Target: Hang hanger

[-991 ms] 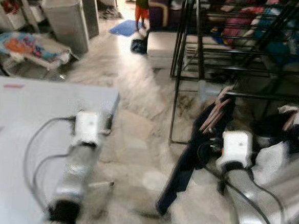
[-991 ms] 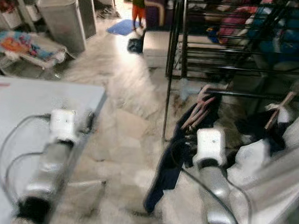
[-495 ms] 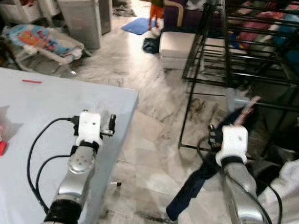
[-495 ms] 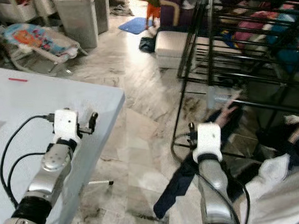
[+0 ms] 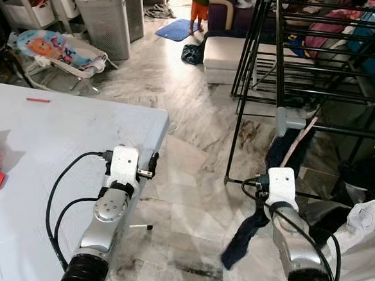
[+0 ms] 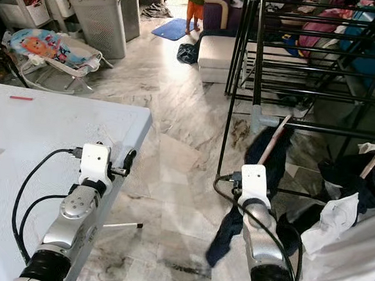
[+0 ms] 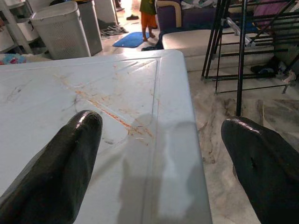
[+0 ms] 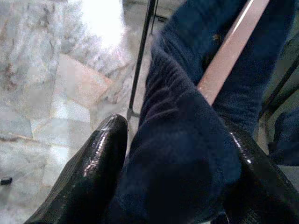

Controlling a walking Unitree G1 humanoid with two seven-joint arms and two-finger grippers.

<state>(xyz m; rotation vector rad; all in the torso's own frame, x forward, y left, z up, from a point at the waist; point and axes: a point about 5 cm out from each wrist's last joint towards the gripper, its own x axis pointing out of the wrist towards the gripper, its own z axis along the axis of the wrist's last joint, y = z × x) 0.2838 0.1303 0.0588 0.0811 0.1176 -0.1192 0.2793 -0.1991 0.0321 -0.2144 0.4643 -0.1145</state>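
Gripping a dark blue garment on a pink hanger, right gripper has both fingers clenched round the cloth, just below the black drying rack rail. Hanger tilts w/ its top end at the rail; garment trails down to the marble floor. Left gripper hovers over the white table edge, fingers spread wide, nothing between.

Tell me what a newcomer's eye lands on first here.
The right claw grips a dark blue garment on a pink hanger, beside the black drying rack. The left claw hovers open over the white table.
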